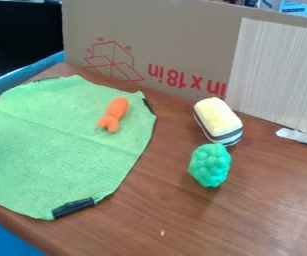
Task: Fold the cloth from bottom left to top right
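We list one green cloth (pixel 55 150), fuzzy in texture, spread out on the brown wood-grain tabletop (pixel 182 220) across the left of the frame, its left part cut off by the frame edge. We note a crease running slantwise over it and black strips at its upper left, upper right and bottom corners. On its upper right part we find one orange plush carrot (pixel 115 113), forked end toward the lower left. The state of the gripper, and whether it holds anything, we cannot tell.

Right of centre, off the cloth, we record one yellow-and-white rounded block with dark stripes (pixel 217 119), tilted on the slant; just below it, one bumpy teal-green toy (pixel 210 165). Behind, along the top, we enter one brown cardboard panel (pixel 182 37) with red print, and a pale wood-grain sheet (pixel 282 70) at upper right.
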Robot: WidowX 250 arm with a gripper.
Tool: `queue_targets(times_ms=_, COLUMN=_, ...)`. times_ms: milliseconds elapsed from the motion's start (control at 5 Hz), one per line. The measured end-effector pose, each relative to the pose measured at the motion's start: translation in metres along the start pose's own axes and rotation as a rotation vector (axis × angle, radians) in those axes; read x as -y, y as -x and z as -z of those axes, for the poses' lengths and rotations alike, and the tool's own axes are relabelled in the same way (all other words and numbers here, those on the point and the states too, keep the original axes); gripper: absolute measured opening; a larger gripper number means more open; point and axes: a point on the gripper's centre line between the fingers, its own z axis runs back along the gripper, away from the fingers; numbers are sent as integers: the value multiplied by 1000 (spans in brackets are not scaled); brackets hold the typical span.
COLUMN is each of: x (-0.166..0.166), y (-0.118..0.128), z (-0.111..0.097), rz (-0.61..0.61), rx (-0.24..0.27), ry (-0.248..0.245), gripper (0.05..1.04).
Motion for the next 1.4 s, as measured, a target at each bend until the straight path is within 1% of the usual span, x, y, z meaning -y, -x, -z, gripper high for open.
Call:
queue_targets(times_ms=200, x=-3, y=-1, z=1, rz=-48, rx=44, ry=58, gripper=999)
queue_targets(times_ms=400, x=-8, y=-1, z=1, rz=-101, rx=70, ry=99, gripper=999)
queue_targets(times_ms=600, x=-10, y=-1, z=0, rz=-113, rx=85, ry=105, gripper=999)
queue_targets(times_ms=800, x=-16, y=2, z=-1, rz=-128, rx=84, ry=83, gripper=999)
queue_targets(times_ms=1000, x=-21, y=4, z=3, rz=-143, rx=78, ry=49, gripper=999)
queue_targets(times_ms=1200, x=-23, y=9, z=12, rz=-163, rx=63, ry=42, gripper=999)
queue_targets(times_ms=1400, x=-23, y=14, z=20, rz=-176, rx=59, ry=28, gripper=973)
